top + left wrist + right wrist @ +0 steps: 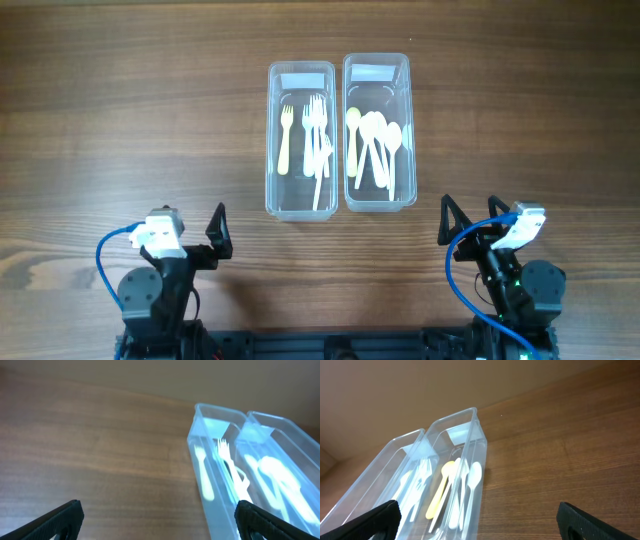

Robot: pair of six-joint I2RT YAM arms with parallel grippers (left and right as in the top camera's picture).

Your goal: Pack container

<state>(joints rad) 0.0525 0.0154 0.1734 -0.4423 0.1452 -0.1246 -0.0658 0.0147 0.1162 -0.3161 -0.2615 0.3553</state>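
Note:
Two clear plastic containers stand side by side at the table's middle. The left container (272, 140) holds several forks (316, 135), pale yellow and white. The right container (410, 130) holds several spoons (375, 140). Both show in the left wrist view, the fork container (196, 460) nearer, and in the right wrist view, the spoon container (481, 460) nearer. My left gripper (219, 236) moves near the front left edge, open and empty. My right gripper (447, 222) hovers near the front right edge, open and empty. Both are well short of the containers.
The wooden table (120, 120) is bare around the containers. Blue cables (105, 255) loop beside each arm base at the front edge.

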